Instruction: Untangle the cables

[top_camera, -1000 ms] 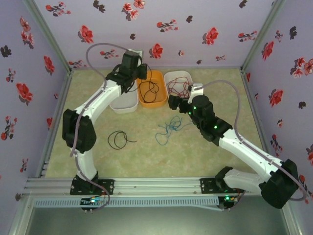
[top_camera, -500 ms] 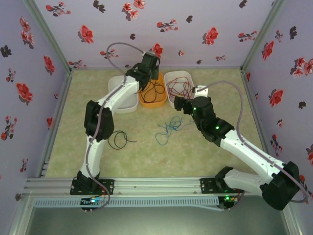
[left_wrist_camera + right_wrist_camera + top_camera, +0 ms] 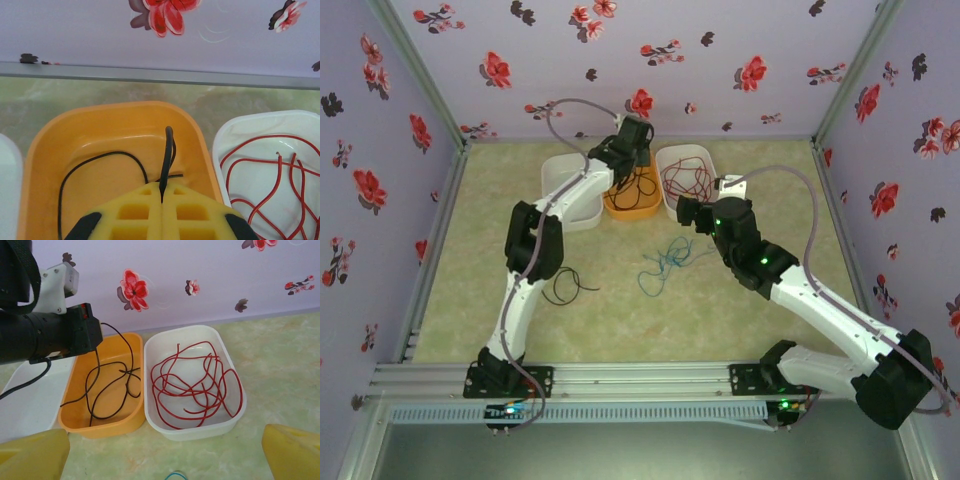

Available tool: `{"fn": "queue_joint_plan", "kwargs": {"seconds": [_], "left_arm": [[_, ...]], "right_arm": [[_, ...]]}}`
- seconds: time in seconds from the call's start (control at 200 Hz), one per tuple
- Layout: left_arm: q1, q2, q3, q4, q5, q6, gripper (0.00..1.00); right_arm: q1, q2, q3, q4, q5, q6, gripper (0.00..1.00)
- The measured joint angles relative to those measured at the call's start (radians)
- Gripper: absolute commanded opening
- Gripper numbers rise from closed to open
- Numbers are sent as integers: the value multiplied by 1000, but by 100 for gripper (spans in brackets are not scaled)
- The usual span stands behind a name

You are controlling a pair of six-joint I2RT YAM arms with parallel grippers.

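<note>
On the table [image 3: 620, 320], nearest the arm bases, a loose black cable [image 3: 563, 285] lies in a small open loop just beside the left arm's lower link. Farther in, near the table's middle, a blue cable [image 3: 665, 265] lies in a loose curly bundle, well apart from the black loop. The right gripper [image 3: 165, 457] hangs above the far side of the blue bundle, facing the bins. Its jaws stand wide apart with nothing between them, and one yellow finger [image 3: 35, 457] sits at each lower corner of the right wrist view. Three bins stand side by side along the far edge of the table: a left white bin [image 3: 582, 215], an orange bin [image 3: 75, 135] and a right white bin [image 3: 200, 427]. The left gripper [image 3: 161, 192] hangs over the orange bin with its jaws pressed together on a second black cable [image 3: 168, 150]. This cable rises from between the fingertips, then drops and loops across the floor of the orange bin. A red cable [image 3: 192, 385] lies coiled in several overlapping loops inside the right white bin. A flowered wall [image 3: 75, 30] rises directly behind the bins.
</note>
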Motion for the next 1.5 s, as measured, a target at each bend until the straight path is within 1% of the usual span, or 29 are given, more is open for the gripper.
{"fn": "queue_joint_plan", "kwargs": {"seconds": [0.255, 0.835, 0.905, 0.955, 1.0, 1.21, 1.335, 1.5], "left_arm": [[0, 39, 3, 25, 34, -27, 0], [4, 63, -37, 5, 35, -115, 0], [5, 63, -56, 5, 35, -126, 6], [5, 63, -72, 4, 35, -131, 14], [5, 63, -85, 2, 35, -137, 18], [10, 47, -134, 1, 42, -138, 44], [15, -14, -181, 5, 42, -124, 54], [28, -160, -274, 39, 38, -99, 64]], "right_arm": [[0, 0, -2, 0, 0, 2, 99], [-2, 2, -10, 0, -2, 24, 99], [-2, 6, -10, 0, -5, 26, 99], [-2, 11, -10, 0, -6, 27, 99], [-2, 16, -10, 0, -6, 28, 99], [-2, 43, -7, -1, -10, 28, 99], [-2, 57, -2, -2, -13, 28, 99], [-2, 79, 15, -8, -13, 28, 99]]}}
